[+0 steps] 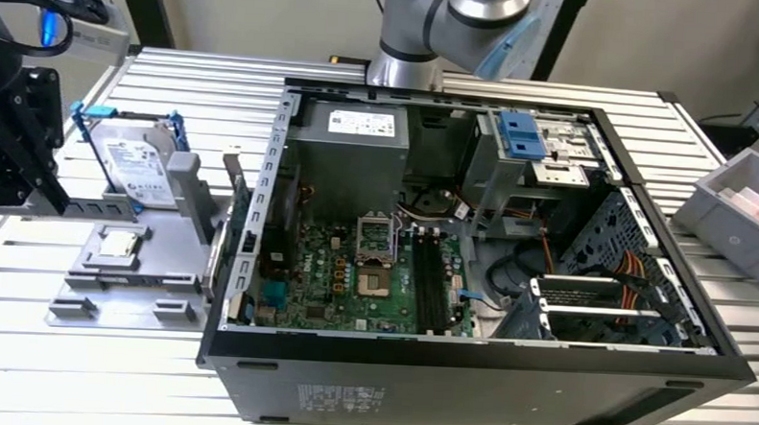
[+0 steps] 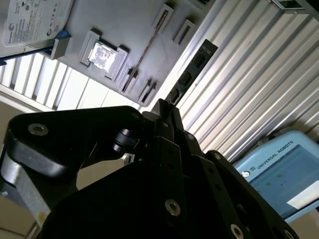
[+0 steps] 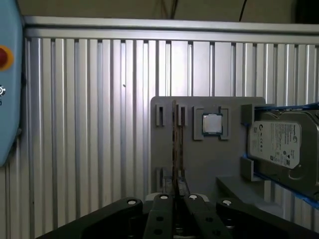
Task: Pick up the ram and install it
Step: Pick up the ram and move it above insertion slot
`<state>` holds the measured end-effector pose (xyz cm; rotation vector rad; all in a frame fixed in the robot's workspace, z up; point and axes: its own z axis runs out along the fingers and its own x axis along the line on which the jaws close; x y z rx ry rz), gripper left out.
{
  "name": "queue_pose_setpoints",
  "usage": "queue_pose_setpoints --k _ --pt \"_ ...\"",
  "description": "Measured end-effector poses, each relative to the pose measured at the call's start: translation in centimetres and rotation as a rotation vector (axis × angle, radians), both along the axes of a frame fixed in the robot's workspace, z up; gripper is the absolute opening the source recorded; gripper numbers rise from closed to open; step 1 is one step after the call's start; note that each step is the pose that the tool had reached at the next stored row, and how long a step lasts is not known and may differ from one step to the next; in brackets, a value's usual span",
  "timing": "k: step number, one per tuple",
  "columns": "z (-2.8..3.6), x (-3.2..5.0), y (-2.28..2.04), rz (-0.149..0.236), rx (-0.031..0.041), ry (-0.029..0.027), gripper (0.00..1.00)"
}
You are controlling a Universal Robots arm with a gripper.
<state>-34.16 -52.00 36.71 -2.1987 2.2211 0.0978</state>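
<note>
Above the ribbed metal table (image 3: 89, 124), claw (image 3: 175, 196) clenched on the ram (image 2: 192, 72), grey tray (image 3: 209, 159) nearby

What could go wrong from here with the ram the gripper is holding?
The gripper seems to pinch the ram near one end, so the long free part might tilt or slip. The memory slots in the case are narrow, with cables close by; a tilted stick could miss them.
</note>
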Motion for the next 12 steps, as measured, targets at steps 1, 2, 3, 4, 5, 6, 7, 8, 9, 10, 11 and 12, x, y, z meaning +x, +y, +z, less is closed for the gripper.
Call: queue_pose_setpoints --k 1,2,3,4,5,6,7,8,9,10,11,12 --pt "0.1 0.0 0.0 0.0 0.0001 -0.0001 0.0" --pt "0.2 0.0 0.0 0.0 0.0 0.0 0.0" --pt "0.29 0.0 0.0 0.0 0.0003 -0.0003 0.0" --pt "0.4 0.0 0.0 0.0 0.0001 0.0 0.0" --pt "0.46 0.0 -0.01 0.0 0.0004 -0.0004 0.0" --pt "0.58 0.0 0.0 0.0 0.0 0.0001 0.0" --pt "0.67 0.0 0.0 0.0 0.0001 -0.0001 0.0" --pt "0.75 0.0 0.0 0.0 0.0003 -0.0003 0.0" --pt "0.89 0.01 0.0 0.0 0.0001 0.0 0.0" --pt "0.98 0.0 0.0 0.0 0.0002 -0.0002 0.0" --pt "1.09 0.0 0.0 0.0 0.0001 -0.0001 0.0" --pt "1.19 0.0 0.0 0.0 0.0002 -0.0002 0.0"
